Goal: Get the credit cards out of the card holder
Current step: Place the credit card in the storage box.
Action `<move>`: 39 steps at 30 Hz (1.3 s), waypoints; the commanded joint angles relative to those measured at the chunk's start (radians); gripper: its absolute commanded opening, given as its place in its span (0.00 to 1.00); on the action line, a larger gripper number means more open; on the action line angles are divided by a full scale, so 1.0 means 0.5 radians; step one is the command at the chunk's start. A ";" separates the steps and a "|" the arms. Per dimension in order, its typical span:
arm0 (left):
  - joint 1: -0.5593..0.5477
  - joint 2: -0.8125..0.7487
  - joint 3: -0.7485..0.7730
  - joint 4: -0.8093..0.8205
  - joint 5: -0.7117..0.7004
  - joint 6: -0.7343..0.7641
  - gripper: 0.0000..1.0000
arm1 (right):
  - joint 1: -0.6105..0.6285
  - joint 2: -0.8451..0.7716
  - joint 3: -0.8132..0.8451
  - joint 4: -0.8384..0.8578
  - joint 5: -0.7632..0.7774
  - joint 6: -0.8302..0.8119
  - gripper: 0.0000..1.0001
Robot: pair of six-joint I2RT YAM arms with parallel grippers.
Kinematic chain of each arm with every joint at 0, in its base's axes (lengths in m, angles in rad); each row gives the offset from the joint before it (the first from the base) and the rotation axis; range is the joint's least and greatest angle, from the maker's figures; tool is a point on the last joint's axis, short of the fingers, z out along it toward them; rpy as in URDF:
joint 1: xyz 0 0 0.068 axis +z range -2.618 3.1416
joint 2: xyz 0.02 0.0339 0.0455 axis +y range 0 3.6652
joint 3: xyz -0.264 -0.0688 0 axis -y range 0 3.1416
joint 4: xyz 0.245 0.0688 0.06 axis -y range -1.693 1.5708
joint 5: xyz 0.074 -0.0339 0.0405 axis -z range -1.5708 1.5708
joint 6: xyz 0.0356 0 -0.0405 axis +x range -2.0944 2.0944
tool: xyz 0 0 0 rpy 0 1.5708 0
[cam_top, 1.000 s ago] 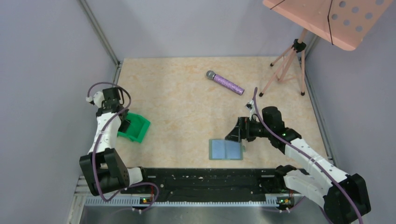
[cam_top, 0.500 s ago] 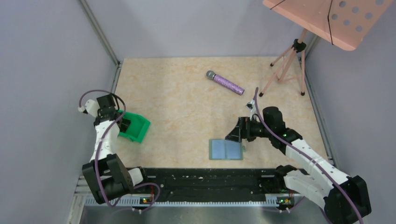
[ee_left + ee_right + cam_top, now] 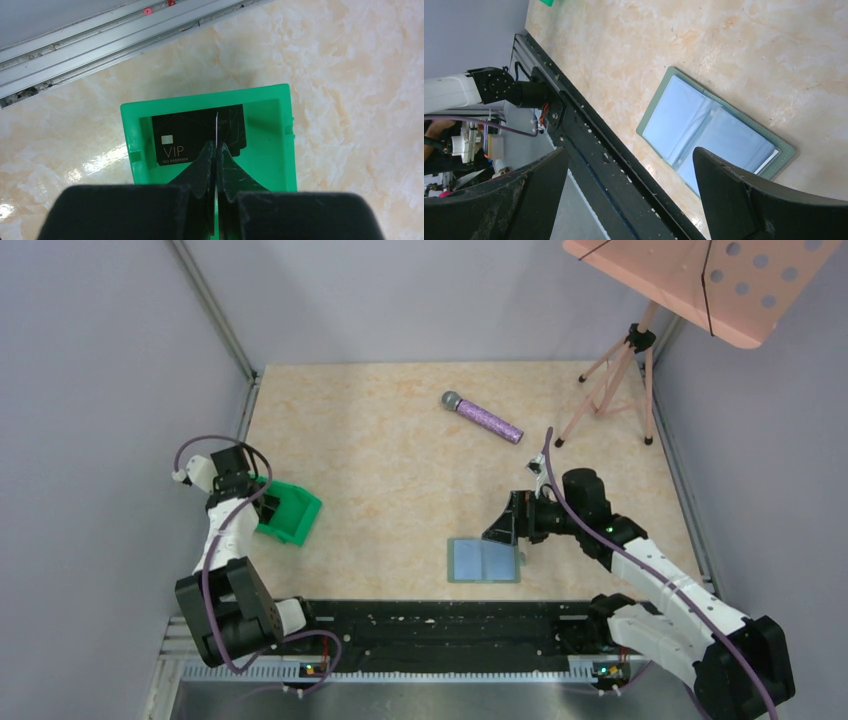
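Meanwhile left tool (image 3: pixel 216 148), apparently pinching a credit card (image 3: pixel 216 126), has shifted slightly.

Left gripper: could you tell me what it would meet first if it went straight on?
Likely the black VIP card lying in the green tray, touched first by the thin card its fingers pinch; depth is unclear.

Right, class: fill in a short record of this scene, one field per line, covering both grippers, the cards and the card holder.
left gripper: shut on held card, which stands edge-on above the green bin
card in bin: dark, lying flat, marked VIP
card holder: lying open, no dark card showing
right gripper: open, above the card holder
elsewhere: purple microphone
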 commanded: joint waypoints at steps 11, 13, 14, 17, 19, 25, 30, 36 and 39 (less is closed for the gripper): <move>0.027 0.138 0.066 0.059 0.013 0.085 0.00 | -0.008 -0.031 0.090 0.033 -0.007 -0.056 0.94; 0.027 0.148 0.079 0.035 0.001 0.093 0.00 | -0.009 -0.040 0.090 0.022 -0.003 -0.062 0.95; 0.026 0.155 0.082 0.024 -0.007 0.095 0.00 | -0.008 -0.045 0.089 0.020 -0.002 -0.064 0.94; 0.027 0.169 0.088 -0.006 -0.037 0.107 0.00 | -0.010 -0.063 0.083 0.000 0.000 -0.074 0.94; 0.027 0.167 0.084 -0.016 -0.054 0.097 0.00 | -0.010 -0.074 0.082 -0.013 0.005 -0.082 0.95; 0.027 0.105 0.024 0.037 -0.074 0.032 0.00 | -0.010 -0.094 0.086 -0.025 0.013 -0.082 0.95; 0.027 0.066 -0.028 0.062 -0.148 -0.033 0.00 | -0.009 -0.112 0.085 -0.027 0.016 -0.076 0.95; 0.027 0.041 -0.102 0.140 -0.157 -0.074 0.00 | -0.009 -0.123 0.083 -0.041 0.012 -0.072 0.95; 0.027 0.077 -0.080 0.129 -0.116 -0.054 0.00 | -0.010 -0.133 0.079 -0.041 0.013 -0.067 0.95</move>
